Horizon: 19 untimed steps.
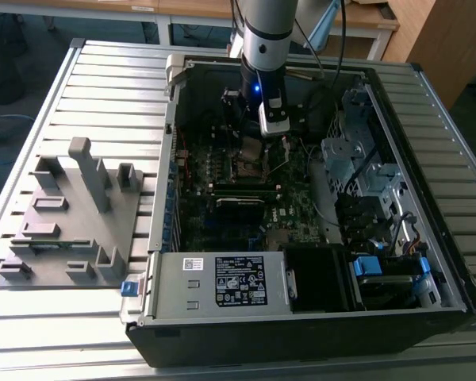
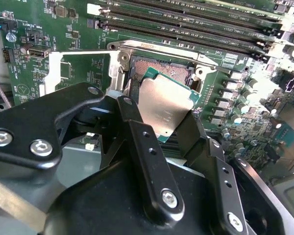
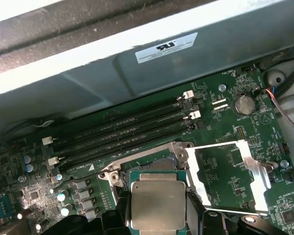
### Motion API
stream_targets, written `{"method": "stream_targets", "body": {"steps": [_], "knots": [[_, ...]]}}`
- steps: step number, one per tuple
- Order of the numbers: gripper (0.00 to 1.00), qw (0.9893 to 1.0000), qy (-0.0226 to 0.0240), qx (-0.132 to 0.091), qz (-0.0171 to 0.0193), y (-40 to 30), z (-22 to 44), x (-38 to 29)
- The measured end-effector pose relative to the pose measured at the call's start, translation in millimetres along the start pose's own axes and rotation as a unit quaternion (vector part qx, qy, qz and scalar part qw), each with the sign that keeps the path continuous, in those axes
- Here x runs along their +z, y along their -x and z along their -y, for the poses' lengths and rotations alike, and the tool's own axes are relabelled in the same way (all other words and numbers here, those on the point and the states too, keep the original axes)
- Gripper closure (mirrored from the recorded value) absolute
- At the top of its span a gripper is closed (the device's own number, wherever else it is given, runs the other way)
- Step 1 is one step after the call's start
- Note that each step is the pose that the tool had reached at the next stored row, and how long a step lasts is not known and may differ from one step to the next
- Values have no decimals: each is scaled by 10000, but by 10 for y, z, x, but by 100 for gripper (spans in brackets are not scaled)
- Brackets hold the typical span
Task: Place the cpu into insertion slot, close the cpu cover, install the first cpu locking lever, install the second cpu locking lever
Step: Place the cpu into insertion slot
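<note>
My gripper [image 1: 255, 141] reaches down into the open computer case and is shut on the cpu [image 2: 162, 106], a silvery square with a green edge. Its black fingers [image 2: 131, 121] clamp two opposite sides of the chip. The cpu [image 3: 157, 204] hangs slightly tilted just above the insertion slot [image 2: 159, 67], whose dark centre and metal rim [image 3: 146, 165] show around it. The cpu cover [image 3: 231, 177], a silvery frame with a large window, lies swung open flat on the green board beside the slot [image 2: 77, 68].
Long black memory slots [image 3: 122, 132] run beside the socket. The case wall [image 3: 152, 73] rises close behind them. A power supply [image 1: 222, 282] and drive cage [image 1: 357, 171] fill the case's other sides. A grey fixture [image 1: 71, 214] stands on the table at the exterior view's left.
</note>
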<state>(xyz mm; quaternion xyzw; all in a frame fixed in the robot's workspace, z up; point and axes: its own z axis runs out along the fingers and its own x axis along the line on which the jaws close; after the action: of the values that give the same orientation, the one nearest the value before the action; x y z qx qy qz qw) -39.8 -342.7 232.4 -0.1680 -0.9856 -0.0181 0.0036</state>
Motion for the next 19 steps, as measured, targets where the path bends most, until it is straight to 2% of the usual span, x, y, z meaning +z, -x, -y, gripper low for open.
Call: {"method": "stream_targets", "body": {"steps": [6, 9, 12, 19], "knots": [[46, 10000, 0, 42, 2, 0, 0, 0], [46, 9997, 3, 242, 8, 0, 0, 4], [46, 9988, 6, 496, 17, 0, 0, 7], [46, 9986, 6, 530, 18, 0, 0, 7]]}}
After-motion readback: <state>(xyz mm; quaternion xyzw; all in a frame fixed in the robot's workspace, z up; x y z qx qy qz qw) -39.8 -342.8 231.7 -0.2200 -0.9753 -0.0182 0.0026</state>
